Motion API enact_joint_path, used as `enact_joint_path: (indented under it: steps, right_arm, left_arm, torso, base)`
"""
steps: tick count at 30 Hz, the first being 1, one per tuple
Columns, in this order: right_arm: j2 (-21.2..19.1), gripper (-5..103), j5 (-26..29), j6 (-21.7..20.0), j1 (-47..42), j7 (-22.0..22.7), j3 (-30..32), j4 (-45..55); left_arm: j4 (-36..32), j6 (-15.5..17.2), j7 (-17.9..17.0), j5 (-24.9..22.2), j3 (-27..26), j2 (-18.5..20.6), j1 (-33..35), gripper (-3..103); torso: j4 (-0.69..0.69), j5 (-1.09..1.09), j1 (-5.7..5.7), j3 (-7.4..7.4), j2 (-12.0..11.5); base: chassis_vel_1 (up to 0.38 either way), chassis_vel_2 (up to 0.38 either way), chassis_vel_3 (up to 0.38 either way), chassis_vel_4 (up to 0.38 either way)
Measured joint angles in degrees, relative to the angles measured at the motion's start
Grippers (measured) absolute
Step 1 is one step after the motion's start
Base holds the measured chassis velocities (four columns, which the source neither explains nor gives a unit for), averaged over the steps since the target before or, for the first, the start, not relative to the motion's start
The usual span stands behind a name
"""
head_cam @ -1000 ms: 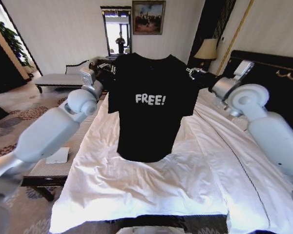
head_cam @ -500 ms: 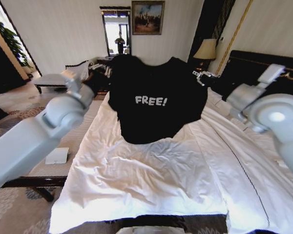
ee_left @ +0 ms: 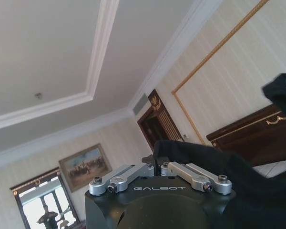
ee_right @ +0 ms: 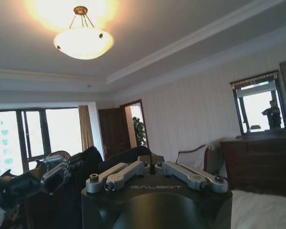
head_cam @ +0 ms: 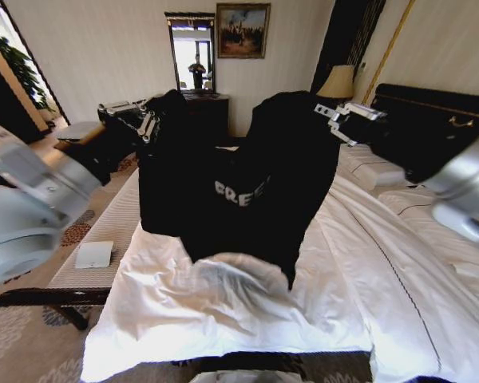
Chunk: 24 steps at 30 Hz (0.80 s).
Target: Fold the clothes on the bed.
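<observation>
- T-shirt [head_cam: 239,191]: you have it hanging in the air above the bed [head_cam: 247,311], crumpled, its hem just over the sheet.
- Left gripper [head_cam: 148,124]: jaws clamped on one shoulder.
- Right gripper [head_cam: 335,120]: jaws clamped on the other shoulder, near the headboard [head_cam: 431,104].

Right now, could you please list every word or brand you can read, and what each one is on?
"FREE": white lettering on the black T-shirt, creased, its last letter partly folded and anything after it hidden.
"GALBOT": on the left claw housing.
"GALBOT": on the right claw housing.
</observation>
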Motion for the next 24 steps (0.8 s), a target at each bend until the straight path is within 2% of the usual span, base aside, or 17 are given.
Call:
enact_joint_path:
  steps: [1,3,5,7,9,10,11,12,13,15,16,17,18,20,22,23,24]
  right_arm:
    - [0.0,0,0.0,0.0,0.0,0.0,0.0,0.0]
    - [1.29,0,1.94,-1.33,-0.07,2.91,-1.57,0.29]
    - [3.81,0,-0.21,-2.17,-2.32,4.16,-4.03,-0.64]
    - [4.45,0,-0.98,-2.37,-2.95,4.33,-4.62,-1.07]
    - [9.11,0,-7.77,-3.53,-5.44,4.68,-11.48,-5.8]
    - [9.11,0,-7.77,-3.53,-5.44,4.68,-11.48,-5.8]
    - [11.29,0,-11.19,-3.73,-5.04,4.67,-15.71,-8.42]
    - [15.25,0,-16.08,-3.91,-3.16,4.28,-22.9,-12.9]
    - [17.83,0,-18.72,-3.95,-1.71,3.86,-27.38,-16.03]
    - [18.85,0,-19.81,-3.99,-1.12,3.64,-29.03,-17.32]
    - [21.5,0,-22.8,-4.0,0.08,2.82,-32.87,-20.68]
    - [25.67,0,-28.82,-3.92,1.5,1.09,-38.04,-27.3]
    - [27.34,0,-31.29,-3.74,1.91,0.37,-39.7,-30.34]
    - [28.46,0,-33.02,-3.57,2.15,-0.1,-40.76,-32.46]
    - [32.2,0,-39.19,-2.34,3.2,-1.71,-43.98,-40.95]
    - [33.01,0,-40.87,-1.9,3.38,-2.22,-44.59,-43.53]
    - [33.92,0,-43.34,-1.16,3.51,-3.14,-45.27,-46.96]
  left_arm:
    - [0.0,0.0,0.0,0.0,0.0,0.0,0.0,1]
    - [0.84,1.04,-0.44,-1.55,-3.61,-0.39,4.16,1]
    - [1.91,2.44,-0.95,0.94,-2.2,-3.08,5.86,1]
    - [2.18,2.85,-1.12,1.65,-1.59,-3.96,6.18,1]
    - [4.45,5.54,-2.3,7.4,4.7,-10.12,7.1,1]
    - [4.45,5.54,-2.3,7.4,4.7,-10.12,7.1,1]
    - [5.62,6.42,-2.82,9.73,7.73,-12.4,6.89,1]
    - [7.93,7.55,-3.54,13.86,13.93,-16.7,6.12,1]
    - [9.37,7.97,-3.8,15.69,17.02,-18.93,5.68,1]
    - [10.36,8.11,-3.94,16.52,18.28,-19.96,5.43,1]
    - [13.79,8.42,-4.4,18.59,21.81,-22.84,4.47,1]
    - [19.86,8.52,-4.73,21.45,27.92,-27.81,1.72,1]
    - [22.54,8.49,-4.69,22.65,30.77,-30.11,0.22,1]
    - [24.44,8.43,-4.68,23.39,32.45,-31.43,-0.79,1]
    - [35.96,7.17,-4.31,27.18,39.74,-39.26,-6.12,1]
    - [39.04,6.7,-4.0,27.99,41.0,-41.54,-7.32,1]
    - [44.12,5.94,-3.21,28.88,42.89,-45.5,-9.11,1]
  torso:
    - [0.0,0.0,0.0,0.0,0.0]
    - [0.01,-0.01,0.0,0.0,0.01]
    - [0.02,-0.01,0.0,0.0,0.01]
    - [0.02,-0.01,0.0,0.0,0.01]
    - [-0.01,-0.04,0.01,0.01,-0.01]
    - [-0.01,-0.04,0.01,0.01,-0.01]
    - [0.0,-0.02,0.01,0.01,-0.01]
    - [-0.01,-0.01,0.02,0.03,-0.03]
    - [0.01,0.0,0.03,0.03,-0.03]
    - [0.01,0.0,0.03,0.03,-0.03]
    - [0.03,0.01,0.03,0.03,-0.03]
    - [0.05,-0.02,0.04,0.03,-0.03]
    - [0.06,-0.03,0.04,0.03,-0.03]
    - [0.05,-0.06,0.04,0.04,-0.04]
    - [0.03,-0.01,0.04,0.03,-0.03]
    - [0.04,-0.01,0.04,0.03,-0.04]
    - [-0.01,0.0,0.04,0.03,-0.03]
  base:
    - [0.0,0.0,0.0,0.0]
    - [0.0,0.0,0.0,0.0]
    - [0.0,0.0,0.0,0.0]
    - [0.0,0.0,0.0,0.0]
    - [0.0,0.0,0.0,0.0]
    - [0.0,0.0,0.0,0.0]
    - [0.0,0.0,0.0,0.0]
    - [0.0,0.0,0.0,0.0]
    - [0.0,0.0,0.0,0.0]
    - [0.0,0.0,0.0,0.0]
    - [0.0,0.0,0.0,0.0]
    - [0.0,0.0,0.0,0.0]
    - [0.0,0.0,0.0,0.0]
    - [0.0,0.0,0.0,0.0]
    - [0.0,0.0,0.0,0.0]
    - [0.0,0.0,0.0,0.0]
    - [0.0,0.0,0.0,0.0]
